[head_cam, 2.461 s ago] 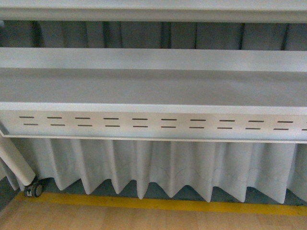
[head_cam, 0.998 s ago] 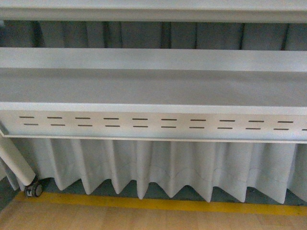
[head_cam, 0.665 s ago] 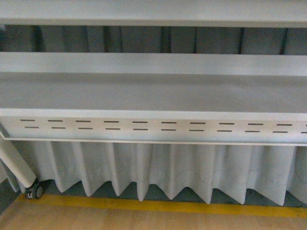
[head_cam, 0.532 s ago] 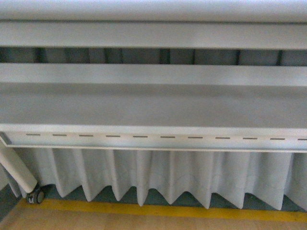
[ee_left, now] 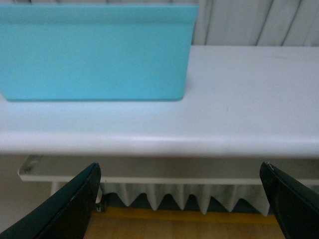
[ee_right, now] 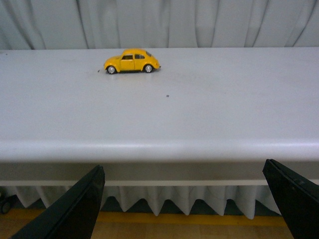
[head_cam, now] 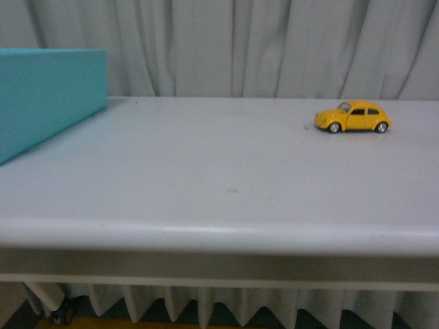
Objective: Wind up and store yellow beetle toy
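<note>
The yellow beetle toy [head_cam: 353, 117] stands on its wheels on the white table [head_cam: 206, 185], at the far right in the front view. It also shows in the right wrist view [ee_right: 132, 60], far beyond the table's front edge. My right gripper [ee_right: 184, 209] is open and empty, below and in front of the table edge. My left gripper [ee_left: 182, 206] is open and empty too, in front of the table edge, facing a teal box [ee_left: 94, 52]. Neither arm shows in the front view.
The teal box [head_cam: 44, 96] stands on the table at the far left. A grey curtain [head_cam: 233, 48] hangs behind the table. A pleated white skirt [ee_right: 164, 199] hangs under the table edge, above a wooden floor with a yellow line [ee_left: 189, 216].
The front view has risen: earlier it showed the table's underside, slotted rail and skirt; now it looks across the tabletop at the toy and the teal box.
</note>
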Robot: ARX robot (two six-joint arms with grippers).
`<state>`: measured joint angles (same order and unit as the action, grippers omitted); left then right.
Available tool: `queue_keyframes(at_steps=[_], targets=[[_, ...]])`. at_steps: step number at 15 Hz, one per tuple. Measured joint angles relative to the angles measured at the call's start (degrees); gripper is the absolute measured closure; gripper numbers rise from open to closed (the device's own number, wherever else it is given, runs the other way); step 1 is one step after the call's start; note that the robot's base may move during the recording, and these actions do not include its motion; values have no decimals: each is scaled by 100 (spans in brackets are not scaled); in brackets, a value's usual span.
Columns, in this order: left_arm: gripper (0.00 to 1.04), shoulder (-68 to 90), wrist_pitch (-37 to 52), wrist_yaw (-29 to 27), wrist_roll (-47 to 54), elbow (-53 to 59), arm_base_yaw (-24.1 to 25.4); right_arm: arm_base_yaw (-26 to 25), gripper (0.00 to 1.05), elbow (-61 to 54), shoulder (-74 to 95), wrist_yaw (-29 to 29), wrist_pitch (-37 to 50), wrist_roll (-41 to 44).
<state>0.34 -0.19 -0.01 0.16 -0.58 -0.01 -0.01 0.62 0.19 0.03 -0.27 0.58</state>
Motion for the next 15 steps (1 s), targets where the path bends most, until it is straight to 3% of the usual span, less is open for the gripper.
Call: queue_keyframes(at_steps=[15], targets=[[7,0,11,-2,-4,0,0,0,7,0,2,-2,24,-11]])
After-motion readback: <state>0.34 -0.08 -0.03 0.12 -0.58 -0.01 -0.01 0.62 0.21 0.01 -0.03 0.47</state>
